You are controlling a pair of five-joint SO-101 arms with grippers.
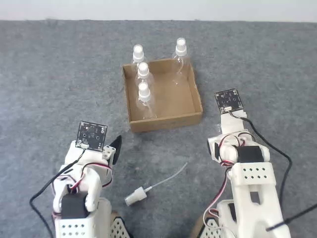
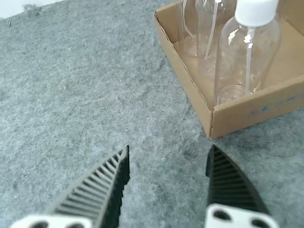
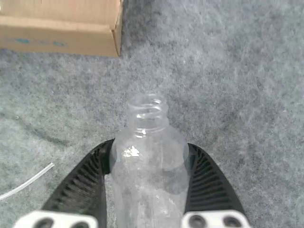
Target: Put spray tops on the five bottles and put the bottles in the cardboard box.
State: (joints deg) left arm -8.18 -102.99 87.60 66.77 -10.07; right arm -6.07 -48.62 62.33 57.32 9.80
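Observation:
A cardboard box (image 1: pixel 166 120) stands at the middle back of the grey carpet, with several clear bottles (image 1: pixel 144 96) wearing white spray tops upright in it. A loose spray top (image 1: pixel 136 197) with its long thin tube lies on the carpet in front of the box, between the two arms. My left gripper (image 2: pixel 168 156) hangs open over bare carpet, short of the box's (image 2: pixel 209 109) near left corner, where a capped bottle (image 2: pixel 247 57) stands inside. My right gripper (image 3: pixel 149 145) is shut on a clear bottle without a top (image 3: pixel 149 161), its open neck pointing away toward the box's corner (image 3: pixel 71 33).
Grey carpet covers the whole table. The left arm (image 1: pixel 84 168) sits at the front left and the right arm (image 1: pixel 242 158) at the front right of the box. The end of the spray tube (image 3: pixel 26 183) lies beside my right gripper.

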